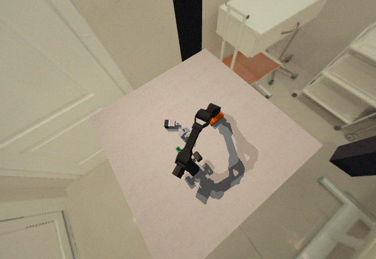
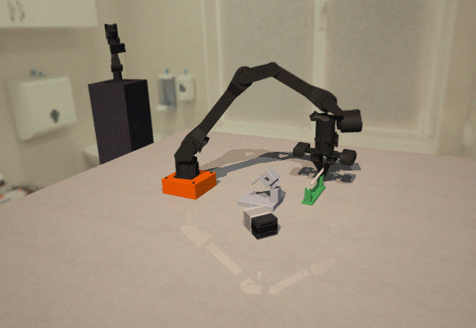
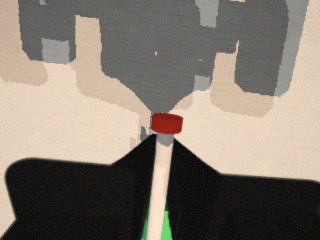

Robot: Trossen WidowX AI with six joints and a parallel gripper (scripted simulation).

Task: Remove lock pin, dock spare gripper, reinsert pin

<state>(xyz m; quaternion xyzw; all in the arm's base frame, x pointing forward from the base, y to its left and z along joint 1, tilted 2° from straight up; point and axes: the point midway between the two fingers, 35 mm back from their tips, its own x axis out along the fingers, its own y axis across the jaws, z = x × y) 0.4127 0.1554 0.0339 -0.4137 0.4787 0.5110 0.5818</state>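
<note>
The lock pin (image 2: 317, 176) (image 3: 160, 175), a cream shaft with a red head in the wrist view, is tilted between my fingertips. My gripper (image 2: 323, 167) (image 3: 160, 141) is shut on it near the head, just above the green stand (image 2: 314, 195) (image 1: 178, 148). The pin's lower end slants down over the stand, between or above its two posts; contact is unclear. The grey mount (image 2: 251, 200) (image 1: 184, 133) stands between the arm base and the stand, its tilted socket (image 2: 274, 174) holding no pin that I can see. The spare gripper (image 2: 264, 226) (image 1: 171, 124), a white and black block, lies beside the mount, undocked.
The arm's orange base (image 1: 217, 118) (image 2: 178, 188) stands on the pinkish table (image 1: 145, 113) (image 2: 115, 259). The arm arches above the table and partly covers the view from above. Dark pillars (image 1: 191, 22) (image 2: 111, 120) stand beyond the table edges.
</note>
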